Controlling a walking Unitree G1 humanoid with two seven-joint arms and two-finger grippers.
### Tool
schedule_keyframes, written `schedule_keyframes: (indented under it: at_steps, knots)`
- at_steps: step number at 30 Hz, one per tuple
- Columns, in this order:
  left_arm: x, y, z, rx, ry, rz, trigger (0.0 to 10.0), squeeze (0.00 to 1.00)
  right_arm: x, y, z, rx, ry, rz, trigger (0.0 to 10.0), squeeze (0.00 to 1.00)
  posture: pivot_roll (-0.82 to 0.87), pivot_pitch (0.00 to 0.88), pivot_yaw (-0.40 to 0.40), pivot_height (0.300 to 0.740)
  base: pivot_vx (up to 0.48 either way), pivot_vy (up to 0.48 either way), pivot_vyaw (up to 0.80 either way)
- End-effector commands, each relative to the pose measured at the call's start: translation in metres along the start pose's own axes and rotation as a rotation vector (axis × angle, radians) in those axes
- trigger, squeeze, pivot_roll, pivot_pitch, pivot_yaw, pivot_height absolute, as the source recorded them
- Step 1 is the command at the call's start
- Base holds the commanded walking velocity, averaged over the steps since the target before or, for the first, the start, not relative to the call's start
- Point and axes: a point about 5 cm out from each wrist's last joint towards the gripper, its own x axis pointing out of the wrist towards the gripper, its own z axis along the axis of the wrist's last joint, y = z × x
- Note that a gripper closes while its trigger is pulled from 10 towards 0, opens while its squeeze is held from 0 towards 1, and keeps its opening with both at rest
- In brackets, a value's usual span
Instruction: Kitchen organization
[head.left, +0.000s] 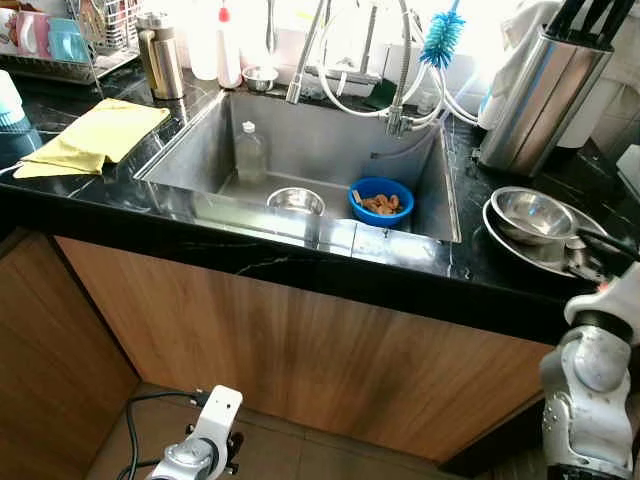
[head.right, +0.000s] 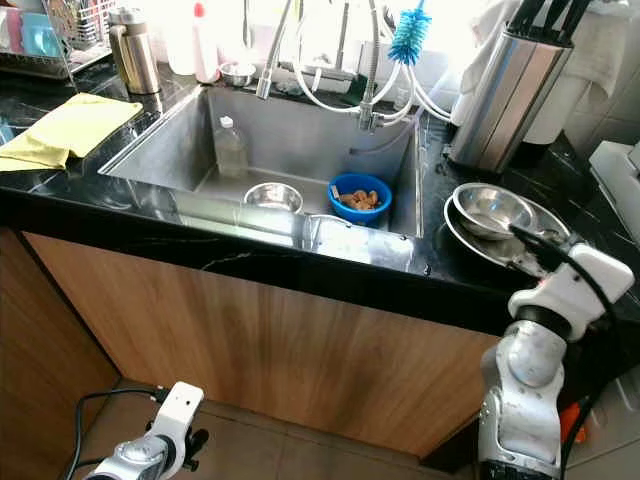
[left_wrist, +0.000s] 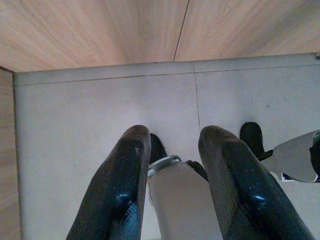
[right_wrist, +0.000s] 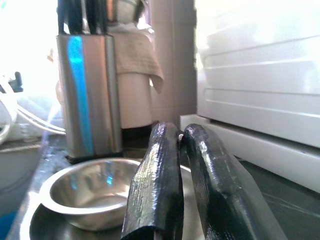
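**Robot moves its right gripper past the bowls beside the sink**

At nine o'clock, a yellow cloth (head.left: 95, 135) lies flat on the black counter (head.left: 90, 205). The left gripper (left_wrist: 172, 165) hangs low near the floor, its fingers spread apart and holding nothing.

In the middle is the sink (head.left: 300, 150). Inside it sit a clear bottle (head.left: 250, 152), a small steel bowl (head.left: 296, 201) and a blue bowl (head.left: 381, 200) with food bits.

At three o'clock, a shiny bowl (head.left: 530, 213) rests inside a wide steel pan (head.left: 540, 250). The right gripper (right_wrist: 177, 150) is above the pan, its fingers pressed almost together. They do not pinch the rim.

The step looks like moving past these dishes. Next, it likely moves on and leaves the pan where it is.
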Motion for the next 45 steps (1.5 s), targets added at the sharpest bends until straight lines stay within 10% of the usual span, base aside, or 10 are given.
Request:
schedule_keyframes:
  at_steps: [1, 24, 28, 45]
  knots:
    - [0.0, -0.001, 0.0, 0.013, 0.002, -0.005, 10.0, 0.0, 0.002, -0.002, 0.007, -0.004, -0.037, -0.003, 10.0, 0.0, 0.2, 0.037, -0.124, 0.711, 0.0, 0.0, 0.0]
    - [0.0, -0.002, 0.0, 0.009, 0.0, -0.004, 10.0, 0.0, 0.004, 0.0, 0.007, -0.014, -0.036, -0.006, 10.0, 0.0, 0.21, 0.029, -0.13, 0.711, 0.0, 0.0, 0.0]
    - [0.001, -0.003, 0.001, -0.006, -0.003, -0.004, 10.0, 0.0, 0.025, 0.002, 0.059, 0.016, -0.174, -0.101, 10.0, 0.0, 0.2, 0.028, -0.131, 0.711, 0.0, 0.0, 0.0]
    - [0.001, -0.004, 0.001, -0.01, -0.004, -0.003, 10.0, 0.0, 0.025, 0.006, 0.059, 0.016, -0.126, -0.081, 10.0, 0.0, 0.2, 0.029, -0.135, 0.711, 0.0, 0.0, 0.0]
